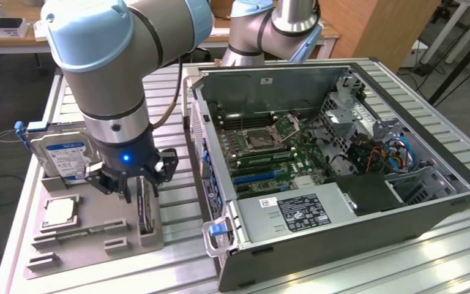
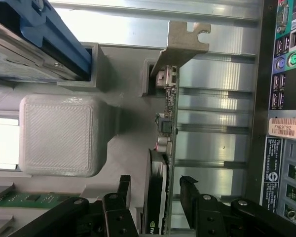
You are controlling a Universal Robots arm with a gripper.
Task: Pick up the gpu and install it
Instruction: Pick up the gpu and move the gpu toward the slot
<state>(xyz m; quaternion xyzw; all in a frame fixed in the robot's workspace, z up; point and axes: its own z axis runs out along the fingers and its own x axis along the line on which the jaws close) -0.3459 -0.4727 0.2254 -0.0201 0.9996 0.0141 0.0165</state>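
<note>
Two black fingers (image 2: 123, 190) of the gripper (image 2: 155, 192) stand apart, released. The gpu (image 2: 164, 163) stands on edge in the gap between them. Neither pad appears to touch it, and the card sits closer to one finger than to the other.

Its long axis runs straight away from the jaws, crosswise to the line along which they close, so the card's flat faces look toward the two pads. In my judgement a grasp depends on this relation: the jaws straddle the card's thickness, not its length.

Farther out along that axis, at the end of the card away from the jaws, is the silver bracket (image 2: 185, 42). It reaches past the edge of the grey holder (image 2: 123, 98), and the card stands in a slot of that holder.

On one finger's side the holder carries a raised grey block (image 2: 56, 133), with the memory stick (image 2: 19, 200) beside it and the blue-labelled hard drive (image 2: 34, 44) beyond. On the other finger's side, across bare table slats (image 2: 212, 148), rises the rear panel of the computer case (image 2: 286, 98).

The card is outside that case, so the install is not yet done.
</note>
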